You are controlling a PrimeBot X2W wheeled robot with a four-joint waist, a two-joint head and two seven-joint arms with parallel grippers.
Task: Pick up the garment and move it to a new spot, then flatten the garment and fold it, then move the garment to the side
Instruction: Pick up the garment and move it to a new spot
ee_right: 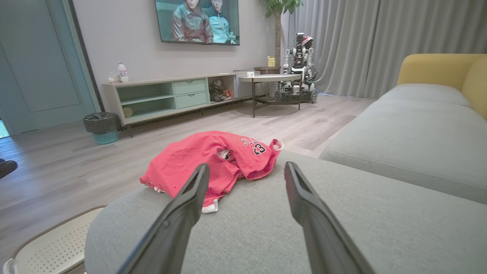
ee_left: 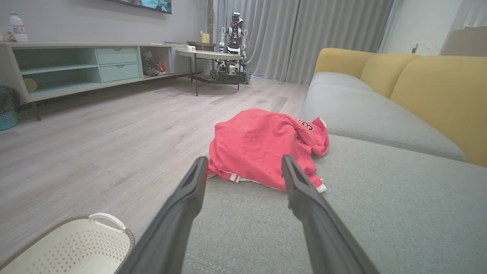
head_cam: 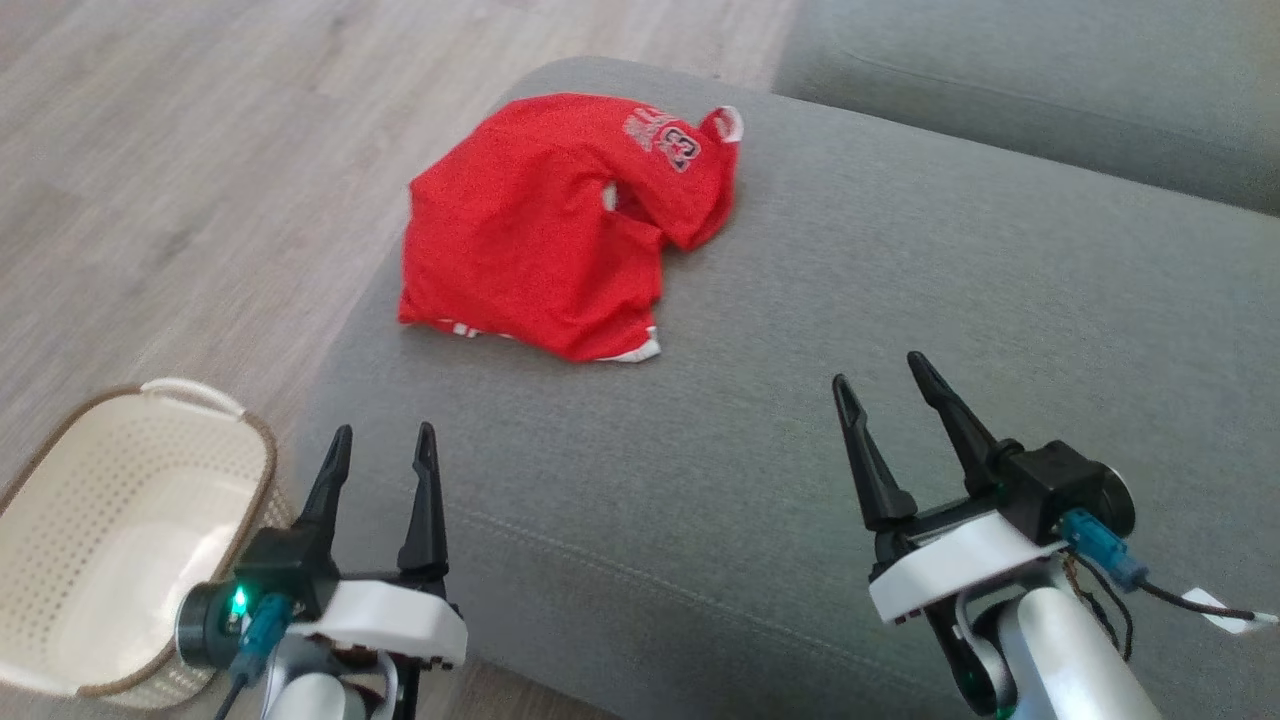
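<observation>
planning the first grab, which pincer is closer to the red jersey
Left. The left pincer sits just short of the red jersey, pointing straight at its near hem. The right pincer is off to the jersey's right, farther away. Both are open, touching nothing.

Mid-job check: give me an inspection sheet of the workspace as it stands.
Surface: grey sofa cushion, garment lying on it.
Job's things: red garment, crumpled near the cushion's far left corner, untouched.
Clutter: white basket on the floor, left.
End effectors: left end effector and right end effector both open, empty, short of the garment.
Cables: blue-plugged cable at each wrist.
Surroundings: wood floor, TV cabinet, another robot by the curtains.
</observation>
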